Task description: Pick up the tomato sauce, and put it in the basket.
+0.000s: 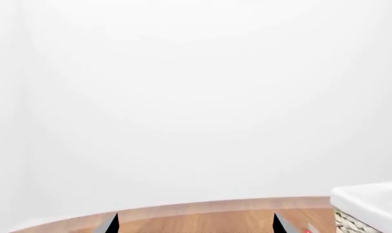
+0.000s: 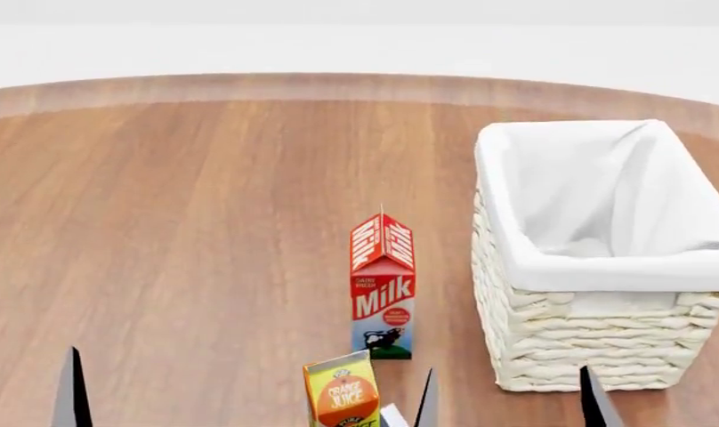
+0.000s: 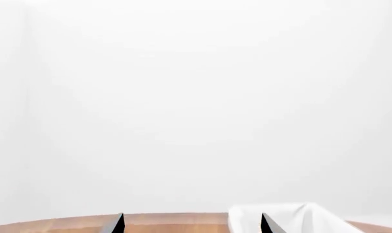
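Observation:
The tomato sauce can is not visible in any view. The cream wicker basket (image 2: 597, 342) with its white liner stands at the right of the wooden table; it also shows in the left wrist view (image 1: 370, 206) and the right wrist view (image 3: 286, 218). My right gripper (image 2: 509, 405) is open and empty at the near edge, just in front of the basket's near left corner; its tips show in its own view (image 3: 192, 225). My left gripper (image 1: 196, 225) is open and empty; one fingertip (image 2: 71, 396) shows at the lower left of the head view.
A red milk carton (image 2: 383, 289) stands left of the basket. An orange juice carton (image 2: 342, 396) stands nearer to me, between the two grippers. The round wooden table (image 2: 193, 205) extends to the far and left.

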You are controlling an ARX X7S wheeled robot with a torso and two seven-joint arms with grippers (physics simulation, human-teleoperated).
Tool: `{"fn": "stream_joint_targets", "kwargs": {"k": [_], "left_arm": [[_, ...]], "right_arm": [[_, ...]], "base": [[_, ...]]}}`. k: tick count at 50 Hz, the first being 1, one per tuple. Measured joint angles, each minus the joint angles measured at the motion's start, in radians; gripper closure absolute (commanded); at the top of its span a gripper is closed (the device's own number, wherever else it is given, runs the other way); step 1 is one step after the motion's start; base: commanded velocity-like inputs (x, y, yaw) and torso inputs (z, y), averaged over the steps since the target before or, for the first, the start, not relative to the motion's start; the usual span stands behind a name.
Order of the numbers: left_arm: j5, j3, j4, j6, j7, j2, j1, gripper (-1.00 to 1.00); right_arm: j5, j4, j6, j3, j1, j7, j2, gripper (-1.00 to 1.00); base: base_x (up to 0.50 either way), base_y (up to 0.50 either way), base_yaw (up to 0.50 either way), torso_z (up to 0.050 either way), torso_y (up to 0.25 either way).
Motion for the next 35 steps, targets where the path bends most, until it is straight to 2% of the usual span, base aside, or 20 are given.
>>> {"fn": "stream_joint_targets", "kwargs": {"k": [14, 35], "left_arm": [[0.005, 0.01, -0.041, 0.005, -0.017, -0.009, -0.013, -1.0], [0.008, 0.024, -0.078, 0.011, -0.037, -0.02, -0.023, -1.0]], "right_arm": [[0.007, 0.025, -0.114, 0.067, -0.212, -0.023, 0.077, -1.0], [0.021, 0.148, -0.247, 0.114, -0.464, -0.033, 0.104, -1.0]], "base": [[0.0, 0.0, 0.0, 0.0, 0.0], [0.0, 0.0, 0.0, 0.0, 0.0]]}}
